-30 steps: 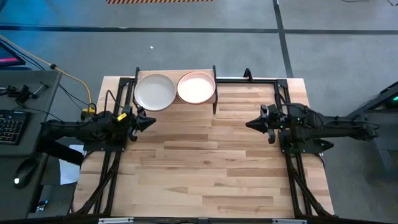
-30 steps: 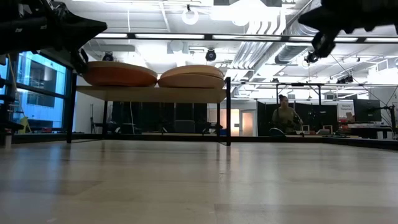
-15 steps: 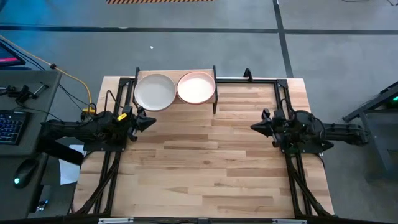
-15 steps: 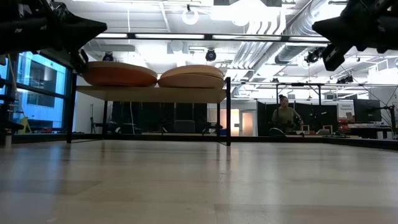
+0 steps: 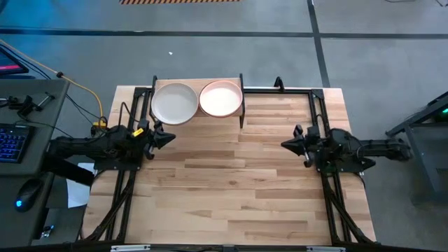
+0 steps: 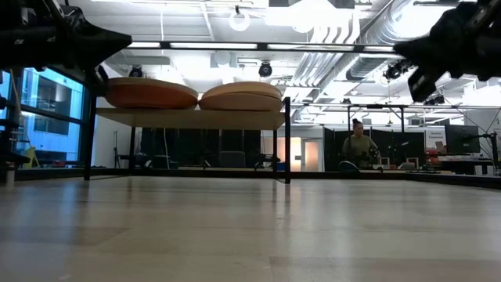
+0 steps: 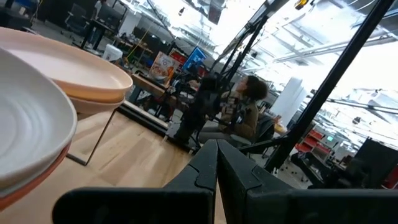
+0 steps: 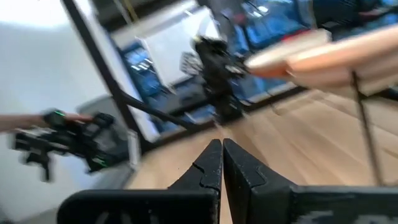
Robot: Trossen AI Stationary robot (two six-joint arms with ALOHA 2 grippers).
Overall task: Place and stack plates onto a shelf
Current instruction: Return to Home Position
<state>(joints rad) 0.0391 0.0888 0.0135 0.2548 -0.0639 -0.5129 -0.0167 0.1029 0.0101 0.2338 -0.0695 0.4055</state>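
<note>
As plates (image 5: pixel 175 103) sit shelved, left gripper (image 5: pixel 168 138), right gripper (image 5: pixel 285 144) pinched closed

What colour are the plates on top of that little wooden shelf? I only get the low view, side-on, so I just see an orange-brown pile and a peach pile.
Observer: From above, the left pile is topped by a round cream plate, the right one by a round pale pink plate.
Visitor: And those dark shapes in my upper corners, are they carrying anything?
Observer: No. The wrist cameras show the left arm's fingers and the right arm's fingers pressed shut on nothing.
Visitor: Where do they sit?
Observer: At opposite side edges of the pale butcher-block tabletop, tips pointing inward at each other.
</note>
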